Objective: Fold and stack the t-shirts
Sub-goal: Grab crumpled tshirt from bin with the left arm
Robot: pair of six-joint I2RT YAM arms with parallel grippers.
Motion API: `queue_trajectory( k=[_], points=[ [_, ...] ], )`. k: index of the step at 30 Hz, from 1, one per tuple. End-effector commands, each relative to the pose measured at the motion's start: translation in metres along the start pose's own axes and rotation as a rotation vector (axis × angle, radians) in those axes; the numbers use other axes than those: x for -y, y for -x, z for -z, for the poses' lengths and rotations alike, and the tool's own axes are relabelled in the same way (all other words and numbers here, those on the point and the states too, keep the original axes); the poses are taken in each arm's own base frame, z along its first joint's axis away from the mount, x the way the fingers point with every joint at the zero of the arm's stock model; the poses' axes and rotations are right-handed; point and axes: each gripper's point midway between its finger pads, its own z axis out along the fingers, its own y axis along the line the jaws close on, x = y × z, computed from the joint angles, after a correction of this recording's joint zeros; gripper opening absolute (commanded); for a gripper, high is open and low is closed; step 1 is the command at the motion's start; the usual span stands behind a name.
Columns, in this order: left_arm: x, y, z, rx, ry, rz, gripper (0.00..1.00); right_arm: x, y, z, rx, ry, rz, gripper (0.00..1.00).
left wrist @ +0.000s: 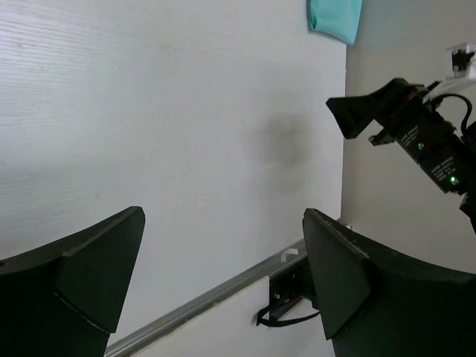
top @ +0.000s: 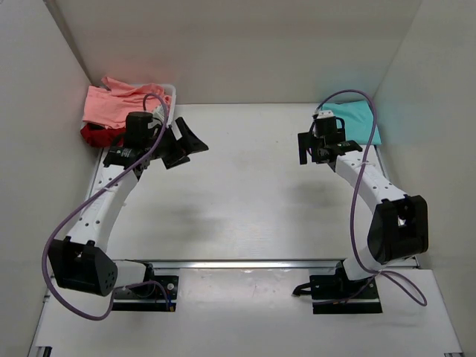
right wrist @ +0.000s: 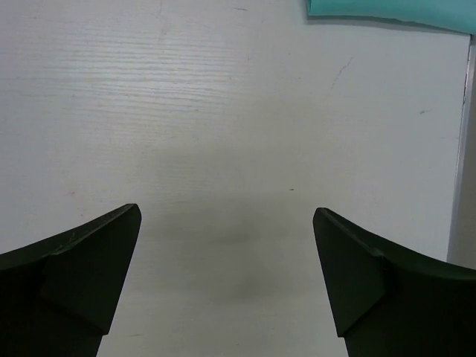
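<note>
A salmon-pink t-shirt (top: 111, 105) lies crumpled on top of a red one (top: 92, 135) in the white basket (top: 170, 92) at the far left corner. A folded turquoise t-shirt (top: 358, 119) lies flat at the far right. It also shows at the top edge of the left wrist view (left wrist: 335, 18) and of the right wrist view (right wrist: 394, 9). My left gripper (top: 186, 146) is open and empty, just right of the basket, above bare table (left wrist: 223, 223). My right gripper (top: 321, 152) is open and empty, just left of the turquoise shirt (right wrist: 227, 216). Black and lilac shirts are not visible.
White walls close in the table on the left, back and right. A metal rail (left wrist: 208, 297) runs across the near side by the arm bases. The right arm's gripper (left wrist: 401, 111) shows in the left wrist view.
</note>
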Motion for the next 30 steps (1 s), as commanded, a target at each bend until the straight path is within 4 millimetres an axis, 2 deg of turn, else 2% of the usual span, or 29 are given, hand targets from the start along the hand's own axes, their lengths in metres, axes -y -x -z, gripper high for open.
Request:
queue_trajectory(
  k=[1, 3, 4, 5, 6, 7, 8, 9, 10, 11, 12, 13, 14, 15, 16, 17, 18, 19, 20, 21, 22, 24, 25, 26, 27, 28, 29, 30],
  points=[
    [0.003, 0.032, 0.027, 0.146, 0.023, -0.01, 0.99, -0.002, 0.032, 0.007, 0.09, 0.011, -0.039, 0.99],
    [-0.007, 0.046, 0.026, 0.181, 0.083, -0.027, 0.98, -0.007, 0.033, 0.007, 0.089, 0.023, -0.036, 0.99],
    [-0.009, 0.06, 0.03, 0.227, 0.142, -0.046, 0.99, -0.007, 0.037, 0.008, 0.094, 0.027, -0.046, 0.99],
    [-0.001, 0.074, 0.03, 0.25, 0.161, -0.116, 0.99, -0.014, 0.037, 0.007, 0.09, 0.047, -0.058, 0.99],
    [-0.015, 0.078, 0.022, 0.247, 0.244, -0.17, 0.99, -0.016, 0.042, 0.006, 0.095, 0.058, -0.053, 0.99],
    [-0.017, 0.097, 0.02, 0.285, 0.322, -0.241, 0.99, -0.021, 0.048, 0.008, 0.105, 0.068, -0.048, 1.0],
    [-0.008, 0.114, 0.022, 0.323, 0.336, -0.268, 0.99, -0.026, 0.047, 0.006, 0.096, 0.061, -0.022, 1.0],
    [-0.033, 0.124, 0.009, 0.312, 0.455, -0.283, 0.99, -0.031, 0.052, 0.005, 0.105, 0.058, -0.008, 0.99],
    [-0.046, 0.159, -0.001, 0.35, 0.499, -0.233, 0.98, -0.033, 0.062, 0.007, 0.117, 0.046, 0.0, 0.99],
    [-0.063, 0.177, -0.016, 0.346, 0.503, -0.199, 0.99, -0.034, 0.07, 0.011, 0.134, 0.054, -0.019, 0.99],
    [-0.087, 0.183, -0.04, 0.306, 0.525, -0.187, 0.99, -0.034, 0.07, 0.009, 0.126, 0.059, -0.036, 0.99],
    [-0.088, 0.204, -0.041, 0.349, 0.547, -0.215, 0.99, -0.035, 0.07, 0.013, 0.126, 0.072, -0.05, 0.99],
    [-0.101, 0.226, -0.054, 0.372, 0.595, -0.253, 0.98, -0.032, 0.074, 0.018, 0.139, 0.078, -0.079, 0.99],
    [-0.136, 0.238, -0.064, 0.386, 0.717, -0.244, 0.99, -0.032, 0.067, 0.022, 0.132, 0.083, -0.078, 0.99],
    [-0.14, 0.258, -0.066, 0.442, 0.77, -0.27, 0.99, -0.035, 0.056, 0.019, 0.111, 0.092, -0.067, 1.0],
    [-0.134, 0.277, -0.061, 0.498, 0.779, -0.285, 0.99, -0.034, 0.056, 0.028, 0.124, 0.101, -0.077, 0.99],
    [-0.14, 0.291, -0.061, 0.546, 0.815, -0.296, 0.99, -0.039, 0.045, 0.031, 0.106, 0.119, -0.07, 0.99],
    [-0.146, 0.296, -0.069, 0.55, 0.827, -0.325, 0.98, -0.036, 0.034, 0.029, 0.085, 0.109, -0.076, 0.99],
    [-0.141, 0.303, -0.071, 0.558, 0.806, -0.349, 0.99, -0.036, 0.026, 0.033, 0.069, 0.126, -0.076, 0.99],
    [-0.151, 0.309, -0.071, 0.571, 0.821, -0.341, 0.99, -0.035, 0.023, 0.037, 0.069, 0.124, -0.082, 0.99],
    [-0.154, 0.315, -0.071, 0.584, 0.817, -0.33, 0.99, -0.036, 0.011, 0.036, 0.036, 0.135, -0.08, 0.99],
    [-0.161, 0.32, -0.069, 0.613, 0.825, -0.321, 0.99, -0.037, 0.001, 0.042, 0.014, 0.145, -0.074, 0.99],
    [-0.156, 0.331, -0.059, 0.669, 0.811, -0.311, 0.99, -0.036, -0.007, 0.041, -0.01, 0.146, -0.082, 0.99],
    [-0.168, 0.324, -0.061, 0.651, 0.828, -0.302, 0.98, -0.034, -0.01, 0.042, -0.016, 0.145, -0.088, 1.0],
    [-0.166, 0.325, -0.059, 0.676, 0.808, -0.307, 0.92, -0.035, -0.016, 0.043, -0.031, 0.158, -0.094, 0.99],
    [-0.161, 0.335, -0.047, 0.733, 0.795, -0.305, 0.84, -0.033, -0.021, 0.043, -0.04, 0.154, -0.096, 0.99],
    [-0.172, 0.33, -0.049, 0.725, 0.809, -0.296, 0.82, -0.031, -0.026, 0.041, -0.054, 0.154, -0.098, 0.99],
    [-0.17, 0.333, -0.049, 0.745, 0.796, -0.299, 0.81, -0.033, -0.026, 0.041, -0.057, 0.161, -0.105, 0.99]
  ],
)
